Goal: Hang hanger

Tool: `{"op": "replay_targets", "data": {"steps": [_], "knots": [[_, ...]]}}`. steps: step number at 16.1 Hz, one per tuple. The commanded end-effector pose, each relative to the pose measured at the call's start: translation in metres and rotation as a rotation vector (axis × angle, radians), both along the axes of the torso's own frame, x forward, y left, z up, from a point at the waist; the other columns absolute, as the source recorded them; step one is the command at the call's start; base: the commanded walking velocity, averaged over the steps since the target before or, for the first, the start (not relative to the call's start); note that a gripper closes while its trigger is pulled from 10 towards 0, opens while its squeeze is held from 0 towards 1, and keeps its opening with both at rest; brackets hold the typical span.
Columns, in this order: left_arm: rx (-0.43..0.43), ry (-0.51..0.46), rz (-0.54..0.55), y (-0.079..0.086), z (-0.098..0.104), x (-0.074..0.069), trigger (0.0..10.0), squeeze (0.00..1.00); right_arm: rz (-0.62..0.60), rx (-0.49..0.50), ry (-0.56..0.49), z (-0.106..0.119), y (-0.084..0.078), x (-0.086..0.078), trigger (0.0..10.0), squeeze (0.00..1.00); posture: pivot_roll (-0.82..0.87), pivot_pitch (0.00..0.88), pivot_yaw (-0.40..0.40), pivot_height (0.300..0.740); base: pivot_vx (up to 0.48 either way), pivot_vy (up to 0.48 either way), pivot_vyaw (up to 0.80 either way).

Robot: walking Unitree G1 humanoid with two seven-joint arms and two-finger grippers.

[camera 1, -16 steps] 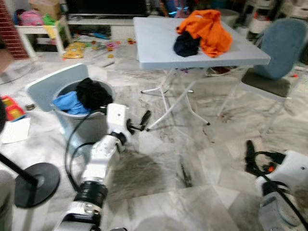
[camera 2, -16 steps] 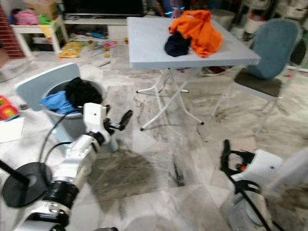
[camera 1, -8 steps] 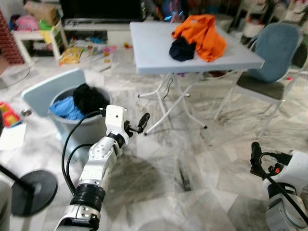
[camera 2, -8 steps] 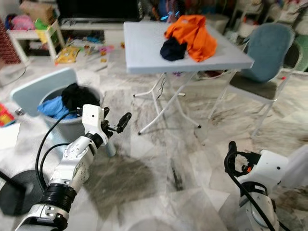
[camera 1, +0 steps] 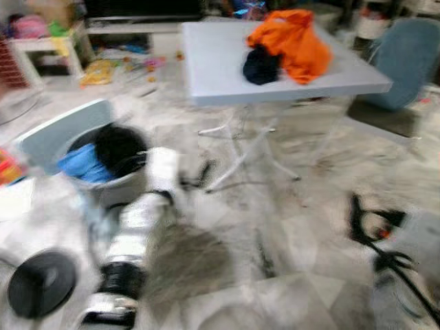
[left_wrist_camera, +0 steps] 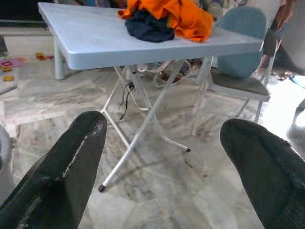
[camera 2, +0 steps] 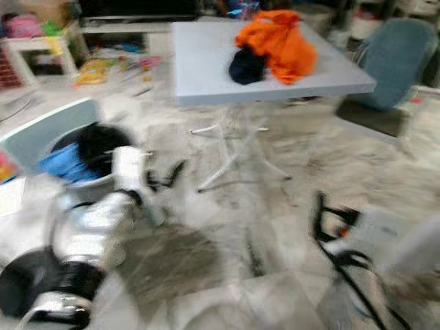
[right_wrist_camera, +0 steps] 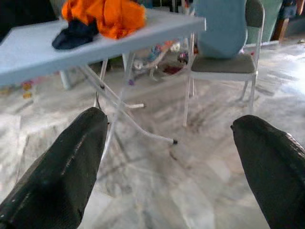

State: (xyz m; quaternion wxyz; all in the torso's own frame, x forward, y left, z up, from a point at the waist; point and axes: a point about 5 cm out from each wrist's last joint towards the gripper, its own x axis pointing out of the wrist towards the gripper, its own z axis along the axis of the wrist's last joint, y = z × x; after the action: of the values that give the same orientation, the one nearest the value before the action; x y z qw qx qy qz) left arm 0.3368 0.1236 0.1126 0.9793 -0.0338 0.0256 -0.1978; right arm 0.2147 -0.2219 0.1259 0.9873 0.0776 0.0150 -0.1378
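Head views are motion-blurred, smearing the left pincer (camera 1: 196, 177).

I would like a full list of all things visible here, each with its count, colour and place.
Folding table: one, pale blue, ahead on white crossed legs.
Orange garment: one, piled on the table.
Dark garment: one, navy, against the orange one.
Chair: one, blue-grey, to the table's right.
Laundry bin: one, grey, on a pale blue chair at left, with the chair's backrest behind.
Clothes in bin: blue piece, black piece.
Round base: one, black, near left floor.
Toys: several, mixed colours, far left floor; blurred.
Left gripper: open, empty.
Right gripper: open, empty.
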Motion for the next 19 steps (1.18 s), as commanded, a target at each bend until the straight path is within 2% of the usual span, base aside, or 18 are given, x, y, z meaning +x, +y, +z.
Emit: {"op": "replay_targets", "data": {"steps": [1,3,4,6,9,10,14,15,19], "knots": [[-0.008,-0.014,-0.043,-0.016,0.006,0.000,10.0,0.00,-0.035,-0.055,-0.018,0.007,-0.010,-0.004,10.0,0.00,0.04,0.000,-0.037,0.740,0.454,0.000,0.00],[-0.007,0.003,-0.064,-0.017,0.001,-0.002,10.0,0.00,-0.054,-0.058,-0.017,0.005,-0.014,-0.005,10.0,0.00,0.05,0.000,-0.042,0.740,0.454,0.000,0.00],[-0.001,0.010,-0.110,-0.018,0.000,-0.004,10.0,0.00,-0.062,-0.065,-0.018,0.004,-0.016,-0.004,10.0,0.00,0.06,0.000,-0.053,0.740,0.458,0.000,0.00],[0.052,0.008,-0.185,-0.015,-0.003,-0.009,10.0,0.00,-0.060,-0.077,-0.008,0.001,-0.020,-0.001,10.0,0.00,0.10,0.000,-0.085,0.740,0.456,0.000,0.00],[0.108,0.005,-0.220,-0.011,-0.012,-0.016,10.0,0.00,-0.045,-0.087,0.000,-0.003,-0.023,0.009,10.0,0.00,0.14,0.000,-0.106,0.740,0.456,0.000,0.00],[0.127,0.003,-0.214,-0.007,-0.018,-0.022,10.0,0.00,-0.041,-0.090,-0.011,-0.003,-0.024,0.016,10.0,0.00,0.14,0.000,-0.102,0.740,0.458,0.000,0.00],[0.093,0.021,-0.002,0.008,-0.034,-0.034,10.0,0.00,-0.054,-0.064,0.002,-0.011,-0.028,0.016,10.0,0.00,0.18,0.000,-0.136,0.740,0.393,0.000,0.00],[0.092,0.023,0.011,0.009,-0.034,-0.034,10.0,0.00,-0.050,-0.062,0.005,-0.012,-0.028,0.016,10.0,0.00,0.18,0.000,-0.136,0.740,0.259,0.000,0.00],[0.164,-0.057,0.058,0.028,-0.013,-0.031,10.0,0.00,0.008,-0.061,0.042,-0.020,-0.018,0.004,10.0,0.00,0.20,0.000,-0.138,0.740,0.000,0.000,0.00]]}}
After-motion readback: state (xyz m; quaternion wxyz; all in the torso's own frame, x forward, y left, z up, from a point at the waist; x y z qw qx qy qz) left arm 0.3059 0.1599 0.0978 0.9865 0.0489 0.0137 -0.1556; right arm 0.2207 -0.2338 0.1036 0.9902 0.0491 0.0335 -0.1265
